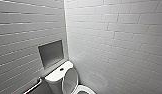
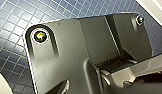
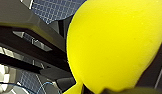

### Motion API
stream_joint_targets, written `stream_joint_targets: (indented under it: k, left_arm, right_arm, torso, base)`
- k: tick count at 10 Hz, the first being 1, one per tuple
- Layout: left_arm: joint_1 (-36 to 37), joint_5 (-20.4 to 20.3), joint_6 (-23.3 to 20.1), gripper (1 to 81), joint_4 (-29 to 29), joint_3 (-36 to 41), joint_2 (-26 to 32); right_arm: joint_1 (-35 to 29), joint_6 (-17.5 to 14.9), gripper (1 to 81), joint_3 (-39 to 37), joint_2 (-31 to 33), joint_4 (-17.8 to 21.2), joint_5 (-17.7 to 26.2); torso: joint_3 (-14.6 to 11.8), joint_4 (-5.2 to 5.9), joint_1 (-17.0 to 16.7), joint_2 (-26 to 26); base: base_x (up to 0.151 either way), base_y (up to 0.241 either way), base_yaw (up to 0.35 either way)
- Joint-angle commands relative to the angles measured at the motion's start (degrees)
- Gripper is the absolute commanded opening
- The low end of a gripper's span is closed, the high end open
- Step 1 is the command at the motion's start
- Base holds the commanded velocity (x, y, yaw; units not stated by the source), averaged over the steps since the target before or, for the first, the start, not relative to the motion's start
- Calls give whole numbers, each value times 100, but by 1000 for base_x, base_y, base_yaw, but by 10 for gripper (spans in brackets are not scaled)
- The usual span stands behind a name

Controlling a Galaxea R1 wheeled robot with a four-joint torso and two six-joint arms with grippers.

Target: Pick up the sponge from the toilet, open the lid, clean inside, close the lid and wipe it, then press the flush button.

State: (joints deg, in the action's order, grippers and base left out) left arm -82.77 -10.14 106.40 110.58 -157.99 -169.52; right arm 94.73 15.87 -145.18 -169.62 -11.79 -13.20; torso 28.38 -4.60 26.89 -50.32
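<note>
Sponge (image 3: 114,42) held on the right; toilet (image 1: 56,75) ahead and low.
The left pincer's opening cannot be told. The lid (image 1: 70,80) stands raised against the tank, left of centre in the head view. The right pincer (image 3: 102,90) grips the sponge, so the right arm should serve the bowl.

No text, label or number is readable.
</note>
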Motion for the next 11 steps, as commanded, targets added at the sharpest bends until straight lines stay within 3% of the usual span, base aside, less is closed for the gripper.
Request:
stream_joint_targets:
  k: [1, 2, 3, 4, 5, 6, 7, 8, 9, 10, 11]
  left_arm:
    - [-41, 250, 92, 811, -256, -4, 32]
    - [-182, 613, -55, 811, -819, -74, -90]
    - [-262, 962, -594, 811, -1276, -92, -214]
    - [-270, 1120, -1903, 811, -2295, -74, -258]
    - [-270, 1137, -3558, 811, -3838, -83, -293]
    - [-244, 1155, -4913, 811, -5112, -65, -310]
    - [-209, 1164, -6331, 811, -6400, -57, -319]
    - [-166, 1206, -7538, 811, -7528, -39, -337]
    - [-113, 1356, -8466, 811, -8341, -22, -354]
    - [-69, 1366, -8876, 811, -8817, -13, -354]
    - [-16, 1375, -9074, 811, -9149, -13, -389]
  right_arm:
    - [-187, -14, 10, -291, -92, -96, 406]
    - [-265, -5, 10, -475, -170, -53, 675]
    - [-336, 48, 10, -528, -233, -25, 916]
    - [-406, 65, 10, -590, -285, -25, 1241]
    - [-415, 74, 10, -624, -329, -8, 1407]
    - [-363, 74, 10, -651, -364, 18, 1408]
    - [-276, 15, 10, -668, -408, 266, 1332]
    - [-222, -148, 10, -814, -486, 857, 1219]
    - [-204, -1017, 10, -1095, -643, 1535, 954]
    - [-239, -1853, 10, -1273, -724, 2444, 976]
    - [-310, -2427, 10, -1233, -691, 2936, 1072]
  torso:
    - [0, 0, 2, 0]
    - [0, 0, 0, 2]
    - [-2, 0, 0, 2]
    - [-2, 0, 0, 2]
    - [-2, 0, -5, 2]
    - [-2, 0, -5, 2]
    - [-2, 0, -7, 2]
    - [-2, 0, -5, 2]
    - [-2, 0, -5, 2]
    - [-2, 0, -7, 2]
    - [-2, 0, -7, 2]
  base:
    - [0, 0, 0]
    - [0, 0, 0]
    - [0, 0, 0]
    - [0, 0, 0]
    - [0, 0, 0]
    - [0, 0, 0]
    - [0, 0, 0]
    - [0, 0, 0]
    - [0, 0, 0]
    - [0, 0, 0]
    - [0, 0, 0]
